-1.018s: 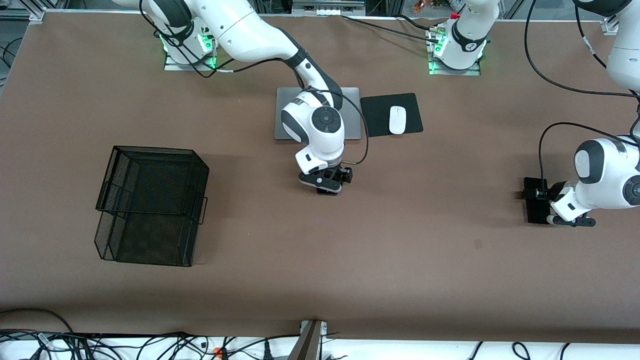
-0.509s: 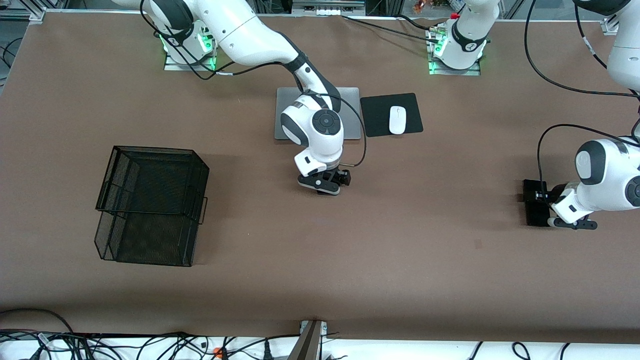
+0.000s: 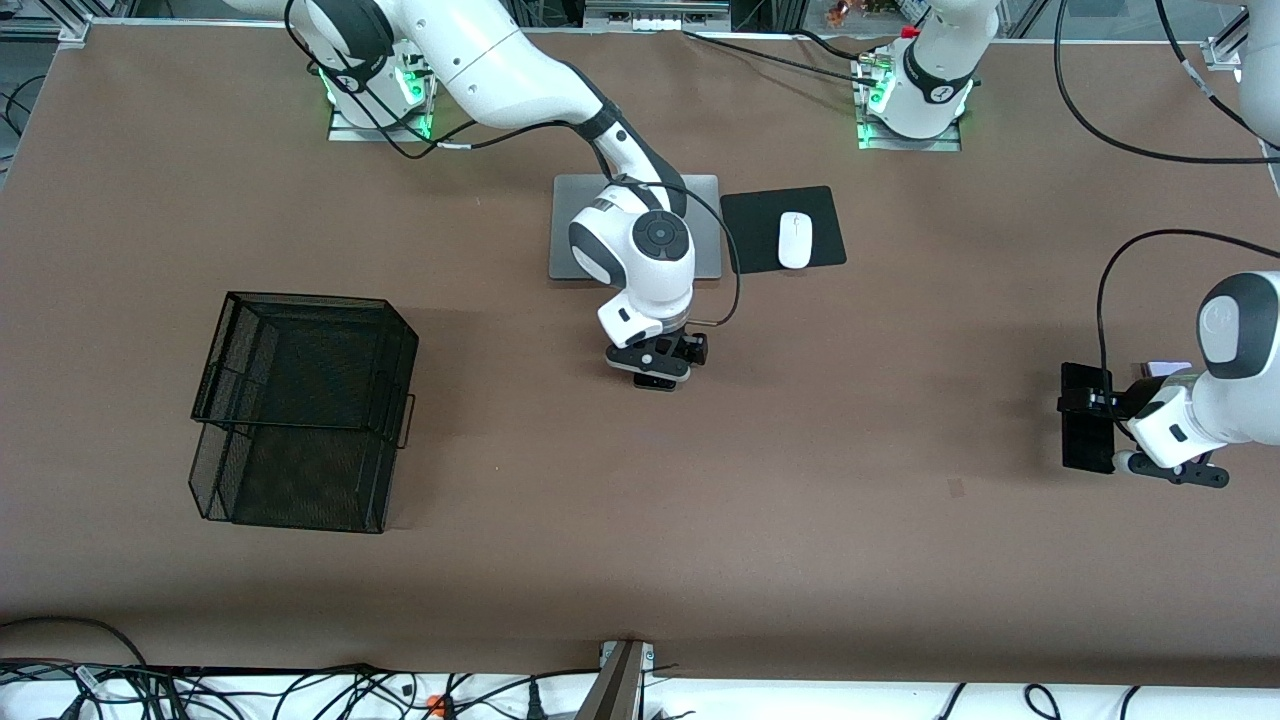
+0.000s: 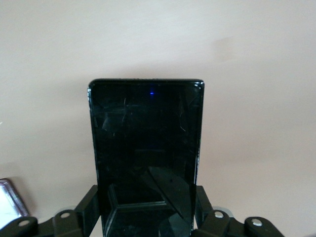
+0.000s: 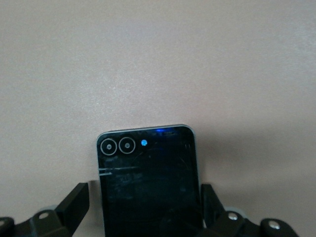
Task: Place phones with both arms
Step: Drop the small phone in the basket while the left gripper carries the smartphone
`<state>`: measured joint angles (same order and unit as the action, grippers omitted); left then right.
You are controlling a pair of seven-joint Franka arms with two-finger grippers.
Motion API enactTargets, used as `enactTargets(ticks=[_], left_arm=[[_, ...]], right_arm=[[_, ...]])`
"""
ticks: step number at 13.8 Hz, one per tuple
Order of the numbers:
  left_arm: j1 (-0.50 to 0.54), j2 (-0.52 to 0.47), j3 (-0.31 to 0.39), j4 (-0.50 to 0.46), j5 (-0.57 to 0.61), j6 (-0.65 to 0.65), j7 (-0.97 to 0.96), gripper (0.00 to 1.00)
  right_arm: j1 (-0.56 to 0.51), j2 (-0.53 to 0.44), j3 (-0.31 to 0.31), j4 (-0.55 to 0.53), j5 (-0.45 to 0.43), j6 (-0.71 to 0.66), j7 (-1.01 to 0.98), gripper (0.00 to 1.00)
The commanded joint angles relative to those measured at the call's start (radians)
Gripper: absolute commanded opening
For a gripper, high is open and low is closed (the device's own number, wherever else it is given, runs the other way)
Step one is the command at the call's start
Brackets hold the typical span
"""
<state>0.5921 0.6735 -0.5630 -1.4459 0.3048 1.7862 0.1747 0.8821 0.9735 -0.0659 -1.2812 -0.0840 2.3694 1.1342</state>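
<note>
Phones sit in or under both of my end effectors on a brown tabletop [image 3: 900,520]. My right end effector [image 3: 656,372] is low over the middle of the tabletop, just nearer the front camera than the silver laptop [image 3: 570,225]. It straddles the small squarish black phone [image 5: 147,173], which lies flat with its two round lenses and a blue light showing. The fingers [image 5: 78,200] are released and spread to either side of the phone. A thin strip of tabletop shows between one finger and the phone's edge. My left end effector [image 4: 148,212] is over the left arm's end of the tabletop, clenched on the long slim black phone [image 4: 145,138]. One finger [image 4: 91,205] presses each long edge near one end, and the rest of the slab sticks out past them. From the front, that slab [image 3: 1087,445] shows as a dark upright rectangle beside my wrist. The pale lilac-white phone [image 3: 1168,368] lies on the tabletop close by, mostly hidden by my left arm. A black wire basket [image 3: 300,410] stands toward the right arm's end. A white mouse [image 3: 795,240] rests on a black pad [image 3: 755,235] beside the laptop.
</note>
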Motion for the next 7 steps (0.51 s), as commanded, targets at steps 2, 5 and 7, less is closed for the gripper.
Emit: enactTargets(ticks=[2,5,7], left_arm=[[-0.005,0.0,-0.119,0.022,-0.07,-0.05,-0.049,0.11],[-0.035,0.0,-0.176,0.022,-0.072,-0.05,-0.136,0.11],[-0.092,0.0,-0.186,0.024,-0.105,-0.05,-0.207,0.1]], right_arm=[[0.003,0.008,-0.005,0.0,-0.023,0.028,-0.033,0.38],[-0.017,-0.036,-0.005,0.003,-0.01,-0.033,-0.062,0.0],[-0.049,-0.12,-0.005,0.003,-0.006,-0.166,-0.115,0.0]])
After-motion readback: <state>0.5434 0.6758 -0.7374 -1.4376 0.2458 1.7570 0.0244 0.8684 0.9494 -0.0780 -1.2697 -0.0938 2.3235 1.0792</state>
